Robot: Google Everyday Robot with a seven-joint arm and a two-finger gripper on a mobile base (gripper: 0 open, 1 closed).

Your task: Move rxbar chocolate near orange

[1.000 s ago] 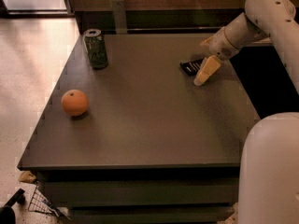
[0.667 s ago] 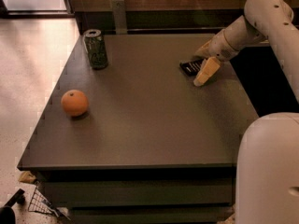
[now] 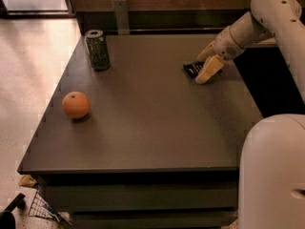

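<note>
The white, smooth, rounded robot body (image 3: pixel 272 175) fills the near right corner and stands against the front right edge of the table (image 3: pixel 152 132). The table is a low rectangular block with a dark, matte, flat top. The orange (image 3: pixel 76 104) sits near the left edge of the table, toward the front. It is a round fruit with a dull dimpled skin and a small dark stem mark on top, and it rests freely with nothing beside it. The bar (image 3: pixel 190 69) lies farther back, flat on the surface toward the right rear, well apart from the orange. It is a thin black rectangular wrapper with white lettering. The gripper (image 3: pixel 202 69) is down at the right end of the bar, a position suited to a top grasp on a thin, flat item. Whether it is closed on the wrapper or merely set around it cannot be told. The white arm (image 3: pixel 245 28) slopes down to it from the upper right. A green can (image 3: pixel 97 50), cylindrical and upright, stands at the far left corner. The likely current step is acquiring the bar; the carry across to the orange is not yet done.
</note>
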